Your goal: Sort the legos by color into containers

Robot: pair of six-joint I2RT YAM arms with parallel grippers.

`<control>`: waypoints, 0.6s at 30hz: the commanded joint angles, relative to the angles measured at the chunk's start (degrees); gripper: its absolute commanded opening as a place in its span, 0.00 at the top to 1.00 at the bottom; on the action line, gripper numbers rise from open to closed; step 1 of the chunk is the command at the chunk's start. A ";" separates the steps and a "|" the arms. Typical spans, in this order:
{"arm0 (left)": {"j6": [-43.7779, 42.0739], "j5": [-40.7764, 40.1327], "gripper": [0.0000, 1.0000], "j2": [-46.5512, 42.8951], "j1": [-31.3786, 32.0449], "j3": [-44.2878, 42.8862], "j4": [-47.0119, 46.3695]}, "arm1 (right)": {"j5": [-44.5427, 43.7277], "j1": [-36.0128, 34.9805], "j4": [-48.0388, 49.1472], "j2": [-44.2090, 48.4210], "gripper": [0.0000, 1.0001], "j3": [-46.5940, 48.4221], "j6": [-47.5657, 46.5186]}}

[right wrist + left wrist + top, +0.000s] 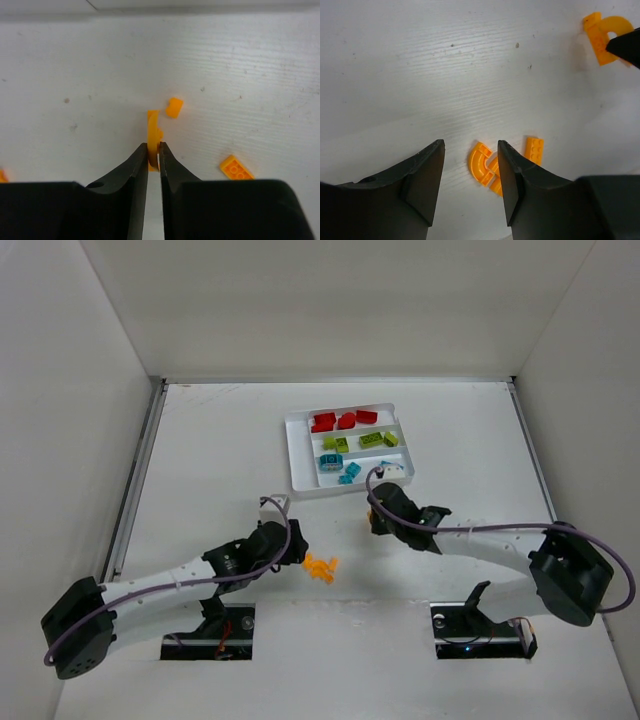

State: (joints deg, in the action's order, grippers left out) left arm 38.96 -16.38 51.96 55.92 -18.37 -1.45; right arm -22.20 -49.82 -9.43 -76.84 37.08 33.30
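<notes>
Pinched edge-on in the right hand point(153, 151), closed tight on it: a thin orange lego point(152, 125), long axis running straight out ahead of the fingertips. Whether clear of the table point(200, 440) or touching it, cannot tell from the wrist view. Beyond it on the table, a small orange block point(174, 107) and a flat orange plate point(236, 168), well apart.

For the carry, go by the top view: white tray point(297, 455) just beyond this hand and slightly to its left, far nearer to the right arm than to the left. In its slots, red legos point(343, 421), lime green legos point(360, 441) and teal legos point(338, 468), with no orange seen among them. Probably best dropped in whichever slot holds no colour, long axis turned along that slot first.

Over at the left hand point(471, 146), partly open and gripping nothing: a curved orange lego point(480, 162) lying between the fingertips, a studded orange plate point(534, 150) just beside it, partly hidden behind one finger
</notes>
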 commanded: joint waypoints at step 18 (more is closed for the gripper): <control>8.85 -5.15 0.65 -12.77 -1.22 5.28 5.58 | 9.72 3.11 11.98 -33.98 0.77 46.05 -6.05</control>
State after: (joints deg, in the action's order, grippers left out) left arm 46.24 -22.24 38.15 53.67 -13.52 3.27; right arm -13.41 -47.55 0.99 -108.86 78.24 28.03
